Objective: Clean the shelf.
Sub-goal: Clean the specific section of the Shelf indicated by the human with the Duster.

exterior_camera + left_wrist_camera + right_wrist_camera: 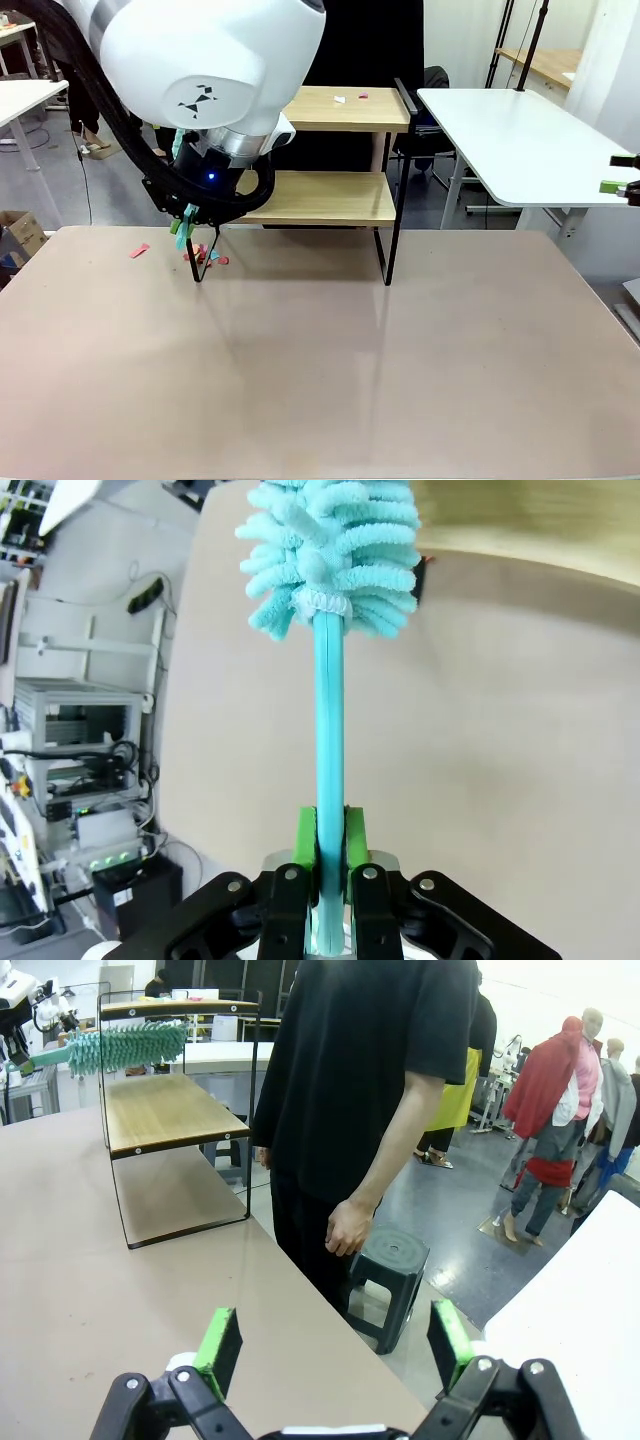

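Note:
The shelf (340,198) stands at the far side of the beige table, with two light wooden boards on thin black legs. Small paper scraps (350,97) lie on its top board. My left gripper (190,215) hangs at the shelf's left end, level with the lower board, and is largely covered by its own arm. It (331,850) is shut on the teal handle of a fluffy duster (330,550). In the right wrist view the duster (125,1048) reaches in between the two boards of the shelf (165,1110). My right gripper (335,1350) is open and holds nothing; it (622,173) sits at the far right.
Red and pink scraps (139,250) lie on the table by the shelf's left leg. A person in black (370,1090) stands behind the table near a dark stool (390,1260). A white table (520,140) is to the right of the shelf.

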Available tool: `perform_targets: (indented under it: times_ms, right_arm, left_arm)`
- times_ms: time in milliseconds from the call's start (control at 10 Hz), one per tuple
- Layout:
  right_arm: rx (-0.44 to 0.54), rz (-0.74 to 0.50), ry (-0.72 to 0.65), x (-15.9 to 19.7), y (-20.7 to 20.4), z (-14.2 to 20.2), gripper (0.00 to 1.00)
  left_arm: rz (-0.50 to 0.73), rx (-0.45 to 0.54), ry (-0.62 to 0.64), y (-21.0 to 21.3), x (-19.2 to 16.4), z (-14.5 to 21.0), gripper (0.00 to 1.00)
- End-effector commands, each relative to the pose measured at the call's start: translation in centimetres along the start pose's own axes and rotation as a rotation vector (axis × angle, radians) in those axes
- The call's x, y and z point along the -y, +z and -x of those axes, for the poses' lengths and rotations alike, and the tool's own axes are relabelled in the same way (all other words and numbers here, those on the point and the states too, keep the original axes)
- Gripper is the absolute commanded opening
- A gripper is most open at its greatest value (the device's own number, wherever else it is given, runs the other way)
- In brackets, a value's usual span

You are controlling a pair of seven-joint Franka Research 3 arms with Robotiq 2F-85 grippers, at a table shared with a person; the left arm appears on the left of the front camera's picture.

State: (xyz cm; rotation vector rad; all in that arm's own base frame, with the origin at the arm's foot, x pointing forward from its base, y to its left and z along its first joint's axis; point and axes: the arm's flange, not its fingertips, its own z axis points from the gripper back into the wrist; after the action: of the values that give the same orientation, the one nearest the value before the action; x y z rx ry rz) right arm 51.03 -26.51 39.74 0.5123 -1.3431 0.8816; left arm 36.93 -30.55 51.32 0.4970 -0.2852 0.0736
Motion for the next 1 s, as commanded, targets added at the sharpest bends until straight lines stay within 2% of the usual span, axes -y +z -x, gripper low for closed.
perform_targets:
  times_ms: [0, 200, 300, 500, 800, 900]
  right_arm:
    - [-0.022, 0.008, -0.005, -0.2, -0.2, -0.8, 1.00]
    - [-0.022, 0.008, -0.005, -0.2, -0.2, -0.8, 1.00]
    - [-0.022, 0.008, -0.005, -0.2, -0.2, -0.8, 1.00]
    - [-0.022, 0.008, -0.005, -0.2, -0.2, -0.8, 1.00]
    - [-0.022, 0.008, -0.005, -0.2, -0.2, -0.8, 1.00]
    - [-0.022, 0.008, -0.005, -0.2, -0.2, -0.8, 1.00]
  left_arm:
    - [-0.015, -0.044, -0.001, -1.3, -0.7, -0.7, 0.13]
    - [-0.007, -0.018, 0.001, -0.9, 0.0, -0.4, 0.13]
    - [-0.050, 0.044, -0.051, -0.7, -0.2, -0.8, 0.13]
    - [0.062, 0.169, -0.091, -0.5, -2.4, -0.5, 0.13]
    - [0.241, 0.318, -0.271, -1.9, -5.1, 0.1, 0.13]
    - [0.300, 0.355, -0.297, -2.7, -6.6, 0.3, 0.13]
